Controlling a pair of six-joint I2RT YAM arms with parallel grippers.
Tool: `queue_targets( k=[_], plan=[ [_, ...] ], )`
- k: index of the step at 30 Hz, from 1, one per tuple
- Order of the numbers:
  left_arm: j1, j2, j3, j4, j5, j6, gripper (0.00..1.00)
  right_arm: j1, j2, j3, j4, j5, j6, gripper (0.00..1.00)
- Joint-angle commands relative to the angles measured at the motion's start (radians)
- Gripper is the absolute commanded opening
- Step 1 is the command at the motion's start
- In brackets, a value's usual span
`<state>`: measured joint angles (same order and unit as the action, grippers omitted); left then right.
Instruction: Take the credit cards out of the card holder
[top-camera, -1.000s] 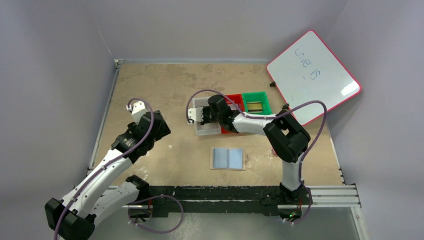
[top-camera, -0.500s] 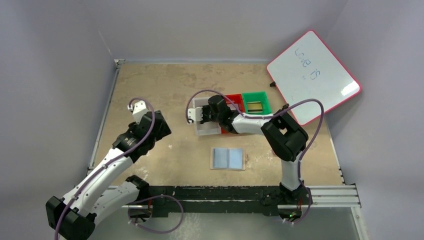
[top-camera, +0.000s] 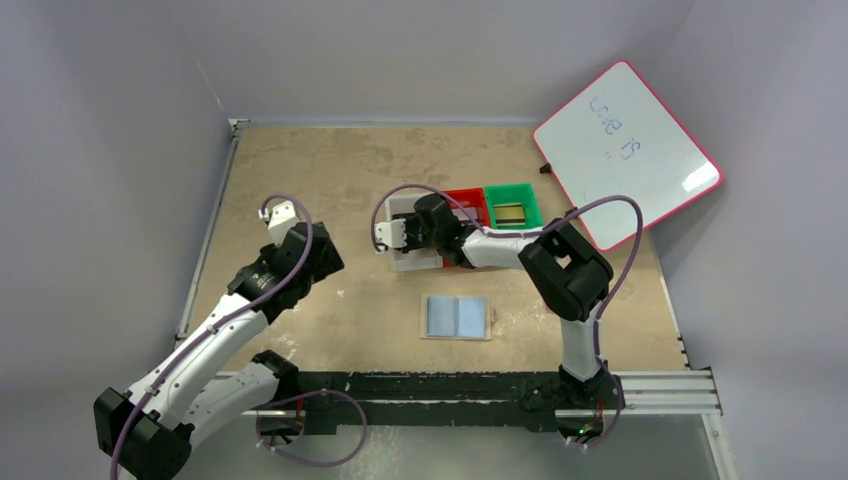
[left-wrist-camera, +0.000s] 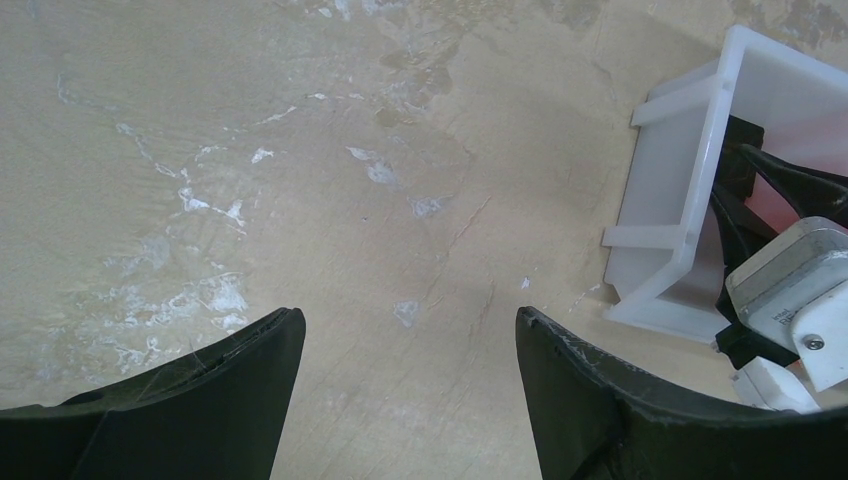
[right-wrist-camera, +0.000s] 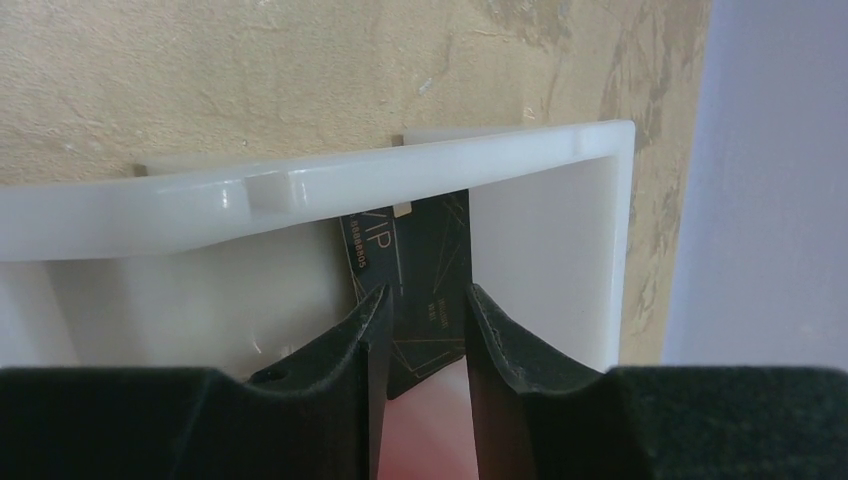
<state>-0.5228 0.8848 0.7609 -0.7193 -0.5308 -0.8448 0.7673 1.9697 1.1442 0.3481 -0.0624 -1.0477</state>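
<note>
**Black card in the white bin, right end effector narrowly parted**

From above. Card holder open and flat on the surface, grey-blue lining up. Near the front edge, between the two arm bases, well apart from both end effectors. Behind it, three bins in a row: white bin, red bin, green bin. Right end effector stretched leftward over the white bin, with its arm crossing the red one. Finger gap not readable from this height. Left arm bent over the left half of the surface, its tip turned toward the bins, near them but apart. Pink-framed whiteboard propped at the far right corner, faint writing on it.

From the left wrist. Left end effector spread wide, nothing between its fingers, only bare scuffed surface below. At the right edge, a corner of the white bin, with the pale housing of the other arm's tip just over it.

From the right wrist. Right end effector parted by a narrow gap, clamping nothing. Seen through the gap and past the fingertips: black credit card, gold lettering facing the camera. Inside the white bin, far end up against the bin's wall. Touching the fingertips or just clear of them: cannot tell.
</note>
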Motion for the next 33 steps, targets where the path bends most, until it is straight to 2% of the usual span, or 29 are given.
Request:
queue_targets(
  k=[1,5,9,11,13,16,18,21,24,33],
  plan=[
    [0.004,0.001,0.002,0.035,0.006,0.016,0.77,0.000,-0.087,0.029,0.043,0.007,0.088,0.36],
    [0.003,0.003,0.001,0.036,0.012,0.018,0.77,0.000,-0.223,-0.018,0.147,0.061,0.290,0.45],
    [0.003,0.006,-0.003,0.042,0.014,0.018,0.77,0.000,-0.404,-0.153,0.243,0.160,0.641,0.61],
    [0.003,0.010,-0.003,0.046,0.019,0.021,0.77,0.000,-0.482,-0.168,0.143,0.204,0.912,0.67],
    [0.003,0.014,-0.003,0.049,0.025,0.024,0.77,0.000,-0.526,-0.160,-0.044,0.220,1.180,0.68],
    [0.003,0.021,-0.008,0.057,0.035,0.027,0.77,0.005,-0.542,-0.168,-0.296,0.271,1.495,0.60],
    [0.003,0.027,-0.013,0.068,0.047,0.029,0.76,0.027,-0.559,-0.250,-0.359,0.279,1.669,0.59],
    [0.003,0.036,-0.023,0.085,0.063,0.029,0.76,0.086,-0.602,-0.362,-0.370,0.323,1.794,0.60],
    [0.003,0.040,-0.023,0.084,0.075,0.028,0.76,0.135,-0.615,-0.404,-0.428,0.377,1.878,0.63],
    [0.003,0.027,-0.028,0.076,0.093,0.017,0.75,0.217,-0.532,-0.352,-0.534,0.445,1.923,0.65]
  ],
)
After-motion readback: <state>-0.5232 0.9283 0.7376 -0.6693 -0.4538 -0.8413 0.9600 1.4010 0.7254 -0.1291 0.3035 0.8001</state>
